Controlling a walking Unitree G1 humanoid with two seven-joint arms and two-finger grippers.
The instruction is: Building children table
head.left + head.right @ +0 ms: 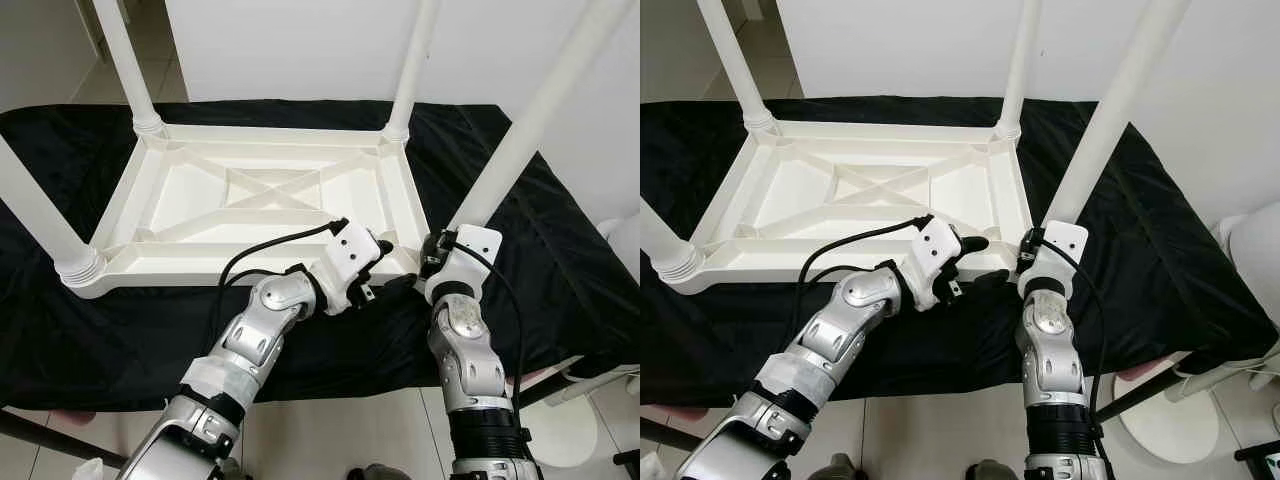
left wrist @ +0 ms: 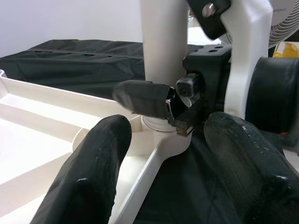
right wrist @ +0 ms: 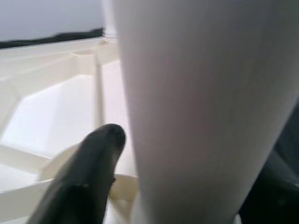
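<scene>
The right gripper (image 2: 180, 105) stands open around the near-right leg (image 1: 510, 150) of the upturned white table (image 1: 250, 200) at its socket. The left gripper (image 1: 385, 275) hovers spread beside it. No writing is legible.

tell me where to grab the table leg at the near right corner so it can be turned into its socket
Grip the leg low on its round shaft, just above the socket, coming from the near side as the right claw does. The shaft is smooth and leans away, so a low hold probably steers it best. The left claw waits open beside the corner of the upturned table.
</scene>
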